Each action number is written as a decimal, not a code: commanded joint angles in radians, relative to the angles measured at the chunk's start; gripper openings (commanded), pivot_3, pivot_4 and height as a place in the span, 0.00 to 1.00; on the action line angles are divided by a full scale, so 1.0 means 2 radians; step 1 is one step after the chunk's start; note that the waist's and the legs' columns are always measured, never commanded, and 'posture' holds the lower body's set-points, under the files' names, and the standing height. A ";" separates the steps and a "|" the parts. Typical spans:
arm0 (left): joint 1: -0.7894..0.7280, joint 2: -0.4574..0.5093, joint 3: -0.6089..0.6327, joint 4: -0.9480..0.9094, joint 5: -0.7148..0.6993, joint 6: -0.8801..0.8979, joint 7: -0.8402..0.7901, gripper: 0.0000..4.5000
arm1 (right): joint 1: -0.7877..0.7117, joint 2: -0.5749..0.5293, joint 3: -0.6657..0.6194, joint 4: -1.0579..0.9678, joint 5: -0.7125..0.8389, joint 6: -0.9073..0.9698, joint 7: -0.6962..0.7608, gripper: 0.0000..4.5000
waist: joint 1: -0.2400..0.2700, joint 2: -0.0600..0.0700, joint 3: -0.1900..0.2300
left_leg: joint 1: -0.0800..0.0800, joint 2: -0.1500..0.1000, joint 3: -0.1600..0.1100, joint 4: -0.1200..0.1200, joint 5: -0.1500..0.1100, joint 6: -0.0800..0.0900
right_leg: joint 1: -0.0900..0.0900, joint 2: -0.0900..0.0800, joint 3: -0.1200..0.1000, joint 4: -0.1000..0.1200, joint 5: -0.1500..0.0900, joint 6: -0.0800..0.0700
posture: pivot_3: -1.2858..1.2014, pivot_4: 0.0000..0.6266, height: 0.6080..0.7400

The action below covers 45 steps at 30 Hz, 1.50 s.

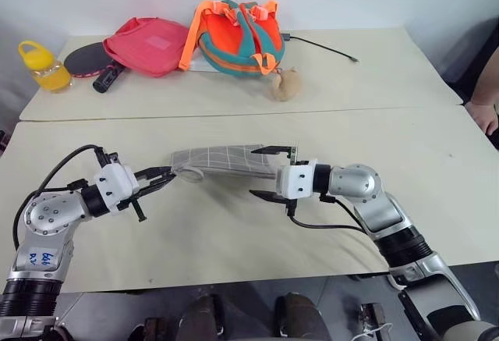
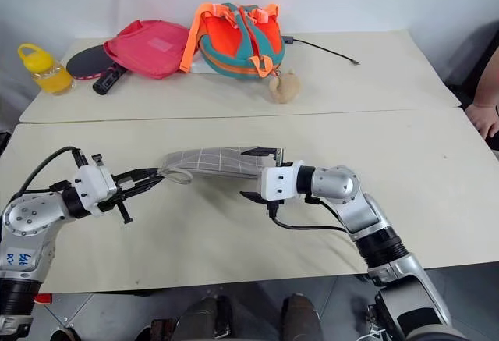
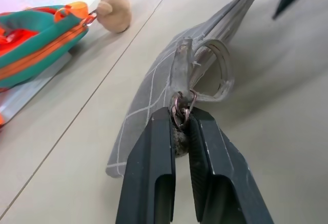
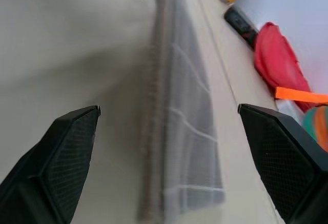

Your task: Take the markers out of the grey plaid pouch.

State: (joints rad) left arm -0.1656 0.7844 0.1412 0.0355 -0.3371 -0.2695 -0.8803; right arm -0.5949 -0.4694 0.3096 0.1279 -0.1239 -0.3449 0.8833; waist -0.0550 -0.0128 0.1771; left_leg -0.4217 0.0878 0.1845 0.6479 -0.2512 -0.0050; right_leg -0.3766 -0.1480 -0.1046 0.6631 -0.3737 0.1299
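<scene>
Left gripper nearest, fingers clamped on the zip pull at the pouch end by the loop; right gripper wide apart, one finger each side of the pouch's far end, not touching it that I can see. Pouch hangs just off the table between both hands, zip looks closed, markers not visible, presumably inside. Judgement: close right on the fabric end first for firm counter-hold, then pull zip straight along the pouch with left, keep it taut, avoid yanking sideways; backpack and red bag well beyond both hands, irrelevant.
</scene>
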 commanded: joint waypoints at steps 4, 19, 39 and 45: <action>-0.003 -0.015 0.004 -0.060 -0.012 0.046 0.007 0.02 | -0.021 0.005 0.005 0.017 -0.068 -0.026 -0.059 1.00 | -0.001 0.000 0.000 | 0.000 0.000 0.000 0.000 0.000 0.000 | 0.000 0.000 0.000 0.000 0.000 0.000 | 0.52 0.24 1.00; 0.002 -0.036 0.015 -0.097 -0.022 0.117 0.005 0.31 | -0.024 0.003 -0.007 0.031 -0.052 -0.015 -0.061 0.01 | -0.001 0.000 0.000 | 0.000 0.000 0.000 0.000 0.000 0.000 | 0.000 0.000 0.000 0.000 0.000 0.000 | 0.52 0.24 1.00; 0.027 -0.082 0.044 -0.104 -0.018 0.072 0.033 0.75 | -0.018 -0.003 -0.054 0.032 0.088 0.032 0.024 0.00 | 0.000 0.000 0.000 | 0.000 0.000 0.000 0.000 0.000 0.000 | 0.000 0.000 0.000 0.000 0.000 0.000 | 0.52 0.24 1.00; 0.021 -0.080 0.040 -0.090 -0.010 0.065 0.030 0.75 | -0.013 -0.003 -0.055 0.028 0.095 0.028 0.031 0.00 | 0.000 0.000 0.000 | 0.000 0.000 0.000 0.000 0.000 0.000 | 0.000 0.000 0.000 0.000 0.000 0.000 | 0.52 0.24 1.00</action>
State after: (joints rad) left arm -0.1114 0.6214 0.2158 -0.1397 -0.3617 -0.1178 -0.8214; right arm -0.6184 -0.4700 0.2274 0.2183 0.0356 -0.2682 0.9447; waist -0.0552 -0.0131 0.1772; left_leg -0.4216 0.0881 0.1841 0.6484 -0.2511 -0.0051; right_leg -0.3761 -0.1477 -0.1040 0.6628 -0.3737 0.1298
